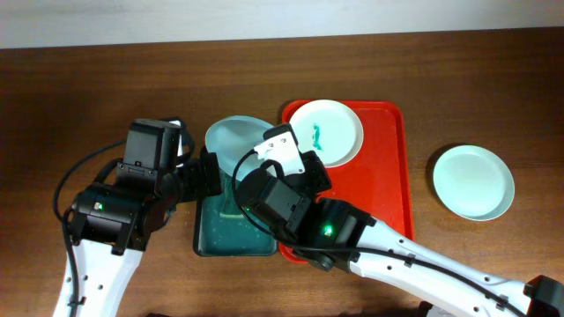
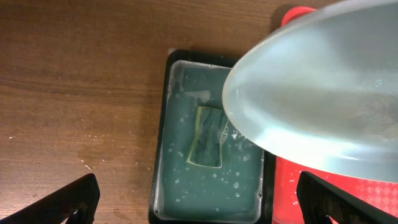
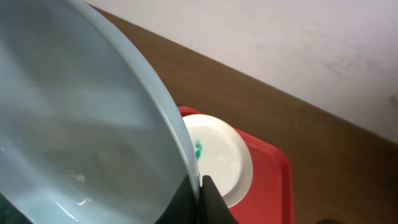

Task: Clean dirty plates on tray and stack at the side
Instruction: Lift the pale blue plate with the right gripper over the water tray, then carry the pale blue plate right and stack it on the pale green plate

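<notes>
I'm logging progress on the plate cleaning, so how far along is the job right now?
Done, it seems: the pale green plate lies smear-free on the table beside the red tray. In hand: the right jaws hold the pale blue plate tilted above the dark green basin, where the sponge sits; left jaws open, empty. Left: the white plate on the tray, teal smear showing.

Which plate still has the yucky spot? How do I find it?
Find the big red tray in the middle. At its end nearest the wall lies a white plate. Only it has a teal smear in its middle; the pale green plate off to the right and the pale blue plate left of the tray show none.
</notes>
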Controlling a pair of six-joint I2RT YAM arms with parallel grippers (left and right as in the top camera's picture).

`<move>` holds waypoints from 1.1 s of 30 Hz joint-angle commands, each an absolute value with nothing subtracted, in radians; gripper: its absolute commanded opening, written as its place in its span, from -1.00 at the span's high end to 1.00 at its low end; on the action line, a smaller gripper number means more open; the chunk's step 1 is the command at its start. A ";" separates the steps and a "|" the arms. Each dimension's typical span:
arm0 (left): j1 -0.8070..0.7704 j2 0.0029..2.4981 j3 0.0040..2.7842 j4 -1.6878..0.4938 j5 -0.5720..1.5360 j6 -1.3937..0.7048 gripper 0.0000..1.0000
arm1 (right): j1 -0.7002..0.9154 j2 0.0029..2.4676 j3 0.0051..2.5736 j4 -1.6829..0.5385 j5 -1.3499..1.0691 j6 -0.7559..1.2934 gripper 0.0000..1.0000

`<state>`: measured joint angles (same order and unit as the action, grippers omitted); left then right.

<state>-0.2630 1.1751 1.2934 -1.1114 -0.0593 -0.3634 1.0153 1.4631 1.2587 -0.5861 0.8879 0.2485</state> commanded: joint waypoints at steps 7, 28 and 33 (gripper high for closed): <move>-0.259 1.169 1.304 -1.113 -0.056 -0.366 -0.99 | 1.003 1.448 1.280 -0.550 0.778 0.257 0.92; -0.259 1.169 1.304 -1.113 -0.056 -0.366 -0.99 | 1.040 1.448 1.280 -0.519 0.902 0.138 0.92; -0.259 1.169 1.304 -1.113 -0.056 -0.366 -0.99 | 1.035 1.448 1.279 -0.521 1.072 0.139 0.92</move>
<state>-0.2630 1.1751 1.2934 -1.1114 -0.0593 -0.3634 1.0328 1.4631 1.2598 -0.5243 0.8886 0.1364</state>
